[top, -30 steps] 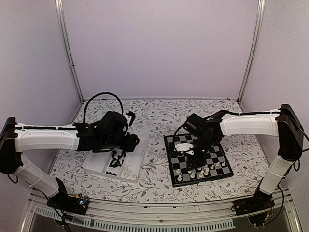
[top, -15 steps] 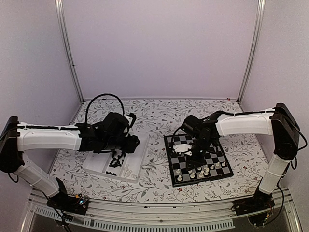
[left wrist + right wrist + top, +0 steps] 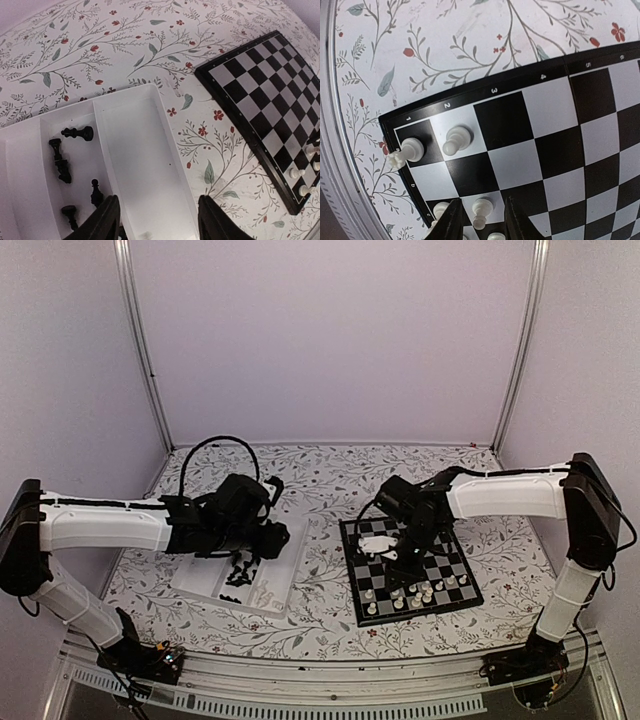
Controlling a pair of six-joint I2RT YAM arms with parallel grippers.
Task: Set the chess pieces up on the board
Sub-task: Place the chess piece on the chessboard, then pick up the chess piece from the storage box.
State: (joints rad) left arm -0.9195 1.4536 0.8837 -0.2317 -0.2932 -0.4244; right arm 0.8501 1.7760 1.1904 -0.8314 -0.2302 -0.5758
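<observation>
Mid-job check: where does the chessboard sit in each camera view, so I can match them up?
Top external: the board lies right of centre on the table.
Left wrist: the board is at the upper right, cut off by the frame edge.
Right wrist: the board fills the lower right.
Shared landmark: the white pieces standing near one board edge.
</observation>
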